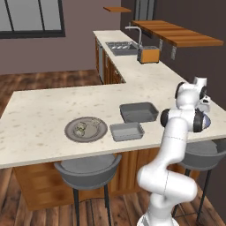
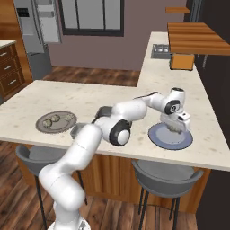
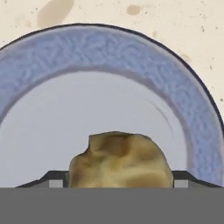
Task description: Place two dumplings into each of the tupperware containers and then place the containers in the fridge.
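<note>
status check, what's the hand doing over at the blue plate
Gripper down over flat blue-grey round plate, fingers either side of a pale beige dumpling. Both dark grey rectangular containers empty. Nothing in the way.

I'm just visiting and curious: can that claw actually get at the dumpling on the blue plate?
Probably yes. The claw hangs right over the blue plate, and the hand view shows the dumpling sitting between its two fingertips, with nothing in between. Whether it is already squeezing is hard to tell.
</note>
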